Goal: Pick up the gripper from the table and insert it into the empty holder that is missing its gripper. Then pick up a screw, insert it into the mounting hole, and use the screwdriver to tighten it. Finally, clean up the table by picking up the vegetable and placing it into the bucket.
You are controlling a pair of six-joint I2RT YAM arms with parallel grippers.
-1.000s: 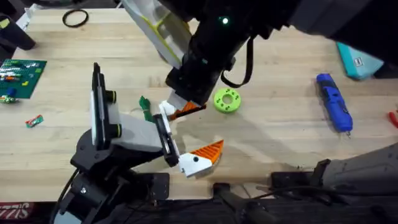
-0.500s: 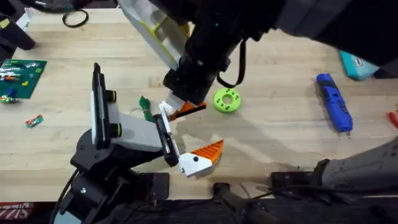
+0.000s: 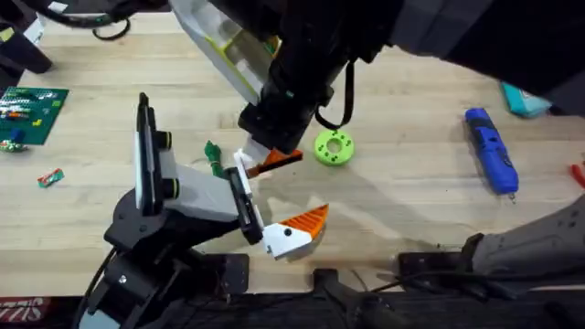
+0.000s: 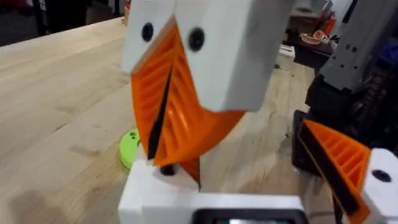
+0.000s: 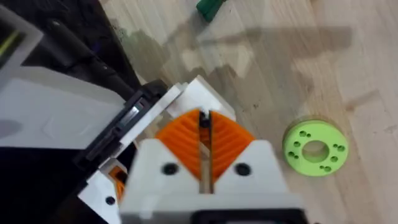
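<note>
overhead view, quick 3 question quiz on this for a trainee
1. True or false: in the overhead view, the screwdriver lies to the right of the lime-green disc.
2. What is the right gripper shut on? A) the gripper B) the lime-green disc C) the screwdriver
3. Which lies nearer the holder: the vegetable or the screwdriver?
Key: 1 true; 2 A; 3 the vegetable.
</note>
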